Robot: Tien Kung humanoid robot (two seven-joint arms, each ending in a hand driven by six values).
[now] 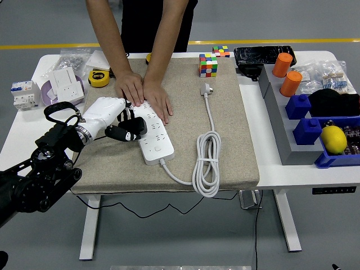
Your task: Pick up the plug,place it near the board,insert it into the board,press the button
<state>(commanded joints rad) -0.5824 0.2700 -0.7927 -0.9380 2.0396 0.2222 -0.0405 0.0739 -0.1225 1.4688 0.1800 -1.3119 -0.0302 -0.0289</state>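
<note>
At the left, the robot's left hand (pixel 121 125) is being held over the left edge of the power strip (pixel 151 130), its dark fingers (pixel 130 130) curled inward with a black plug gripped between them. Just beyond it, 2 hands of a person (pixel 143 93) are being pressed flat on the far end of the strip, which is lying on the tan mat (pixel 225 140) covering the tabletop (pixel 19 126). The right hand is not being shown.

Further right, the strip's own plug (pixel 207 89) is lying free on the mat, near the far edge and just in front of the colour cube (pixel 208 65). Its white cable (pixel 207 163) is running toward the near side into a loose coil.

That plug is being judged light, rigid and smooth-sided, so some slipping is to be expected. Its body is best pinched on its 2 flat sides, clear of the prongs. The cable is being judged flexible but springy, and its coil is likely to drag against any lift.
</note>
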